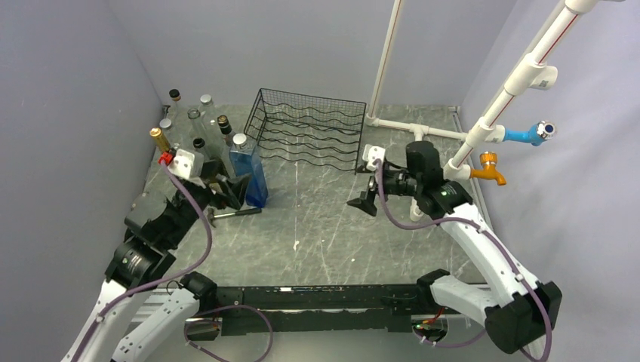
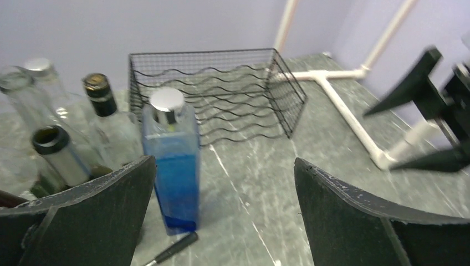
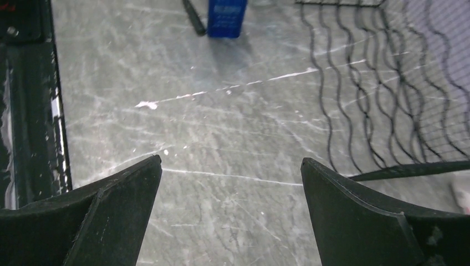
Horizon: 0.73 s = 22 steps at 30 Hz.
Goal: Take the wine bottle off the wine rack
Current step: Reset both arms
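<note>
wine rack [image 3: 382,88]: in the right wrist view, cut off by the top and right edges.
blue bottle [image 3: 226,16]: left of the wine rack; there only its base shows, at the top edge.
bottle cluster [image 2: 105,111]: left of the wine rack; lower parts hidden behind a finger [image 2: 94,210] of the left gripper [image 2: 224,163].
right gripper [image 2: 379,139]: right of the wine rack; blurred, cut by the frame edge.
black tool [image 2: 173,249]: near-left of the wine rack; its kind cannot be told.

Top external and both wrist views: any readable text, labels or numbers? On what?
No text can be read in any view.
blue bottle: pale marks on its face, too blurred to read.
other bottles: no label or print visible.
wine rack: no text or sign visible.
</note>
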Tool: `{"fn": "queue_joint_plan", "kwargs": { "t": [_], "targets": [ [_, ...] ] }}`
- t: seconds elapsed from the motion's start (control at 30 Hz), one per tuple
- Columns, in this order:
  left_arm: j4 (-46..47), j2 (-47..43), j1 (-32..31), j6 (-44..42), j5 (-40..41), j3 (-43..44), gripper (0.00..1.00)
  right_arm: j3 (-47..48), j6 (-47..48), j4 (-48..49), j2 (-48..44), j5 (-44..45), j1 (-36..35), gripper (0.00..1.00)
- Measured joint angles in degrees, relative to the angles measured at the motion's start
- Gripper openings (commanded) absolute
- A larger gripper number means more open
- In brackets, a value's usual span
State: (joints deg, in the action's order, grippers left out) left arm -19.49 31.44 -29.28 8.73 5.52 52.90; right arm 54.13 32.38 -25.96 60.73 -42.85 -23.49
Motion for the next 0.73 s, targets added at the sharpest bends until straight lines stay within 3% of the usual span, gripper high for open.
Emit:
{"fn": "queue_joint_plan", "kwargs": {
  "t": [0.27,0.73],
  "targets": [
    [-7.23,-10.32,0.00,3.74,-8.48,-5.84,1.00,-0.52,-9.44,3.74,-3.54,0.96,4.57,1.00],
    [-14.32,-19.89,0.00,5.77,-8.68,-9.81,1.00,-3.13,-21.44,5.05,-9.03,-0.74,11.89,1.00]
  ]
}}
